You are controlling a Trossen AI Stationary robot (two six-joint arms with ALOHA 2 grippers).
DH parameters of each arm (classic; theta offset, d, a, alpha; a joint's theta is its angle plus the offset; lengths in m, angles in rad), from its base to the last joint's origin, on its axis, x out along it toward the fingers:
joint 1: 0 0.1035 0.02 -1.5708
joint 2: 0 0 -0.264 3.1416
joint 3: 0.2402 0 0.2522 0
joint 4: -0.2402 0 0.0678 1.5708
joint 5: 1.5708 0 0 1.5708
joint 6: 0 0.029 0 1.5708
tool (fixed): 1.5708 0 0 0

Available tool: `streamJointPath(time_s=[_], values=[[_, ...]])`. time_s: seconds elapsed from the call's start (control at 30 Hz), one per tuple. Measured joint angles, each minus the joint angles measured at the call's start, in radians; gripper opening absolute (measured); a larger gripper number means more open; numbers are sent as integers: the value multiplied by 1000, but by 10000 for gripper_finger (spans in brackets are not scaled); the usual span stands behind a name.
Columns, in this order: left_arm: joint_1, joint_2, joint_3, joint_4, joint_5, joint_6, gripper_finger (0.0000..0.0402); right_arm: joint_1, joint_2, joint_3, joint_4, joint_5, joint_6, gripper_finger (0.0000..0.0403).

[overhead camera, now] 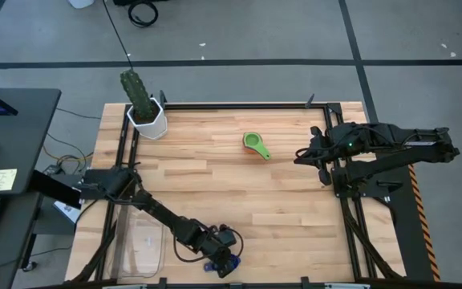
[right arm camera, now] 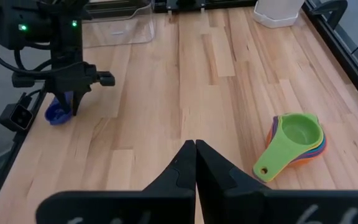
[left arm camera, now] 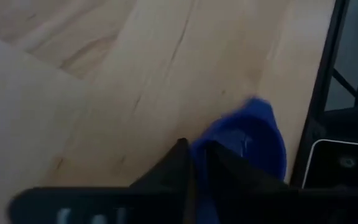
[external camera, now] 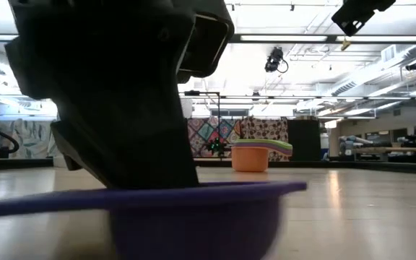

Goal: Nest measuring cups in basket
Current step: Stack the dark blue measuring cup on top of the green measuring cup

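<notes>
Left gripper (overhead camera: 224, 263) is low at the near edge of the table (overhead camera: 295, 209), well to the right of the basket (overhead camera: 139, 245), which lies at the near left corner. Its fingers (left arm camera: 182, 174) stand nearly together, and the dark blue cup (left arm camera: 247, 146) sits right at their tips. In the left wrist view a thin strip of blue shows in the narrow gap between the fingers, so they appear to be pinching the cup's rim or handle; the view is too blurred to say which.

In the right wrist view the same cup (right arm camera: 58, 113) rests on the wood directly under the left gripper (right arm camera: 73, 102), outside the basket.

The nested stack of remaining cups (overhead camera: 255, 145), green on top, lies well apart near the table's middle, handle toward the near right.

Right gripper (overhead camera: 325, 175) hovers over the right side of the table, fingers (right arm camera: 185, 163) pressed together, nothing between them.
</notes>
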Motion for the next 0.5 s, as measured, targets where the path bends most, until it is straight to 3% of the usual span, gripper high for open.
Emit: streamJointPath(time_s=[0.1, 0.3, 0.5], values=[[7, 1, -1, -1, 5, -8, 19, 0, 0, 0, 0, 0, 0, 5], [46, 2, -1, 2, 55, -105, 17, 0, 0, 0, 0, 0, 0, 5], [86, -13, -2, -32, 147, -108, 17, 0, 0, 0, 0, 10, -12, 5]])
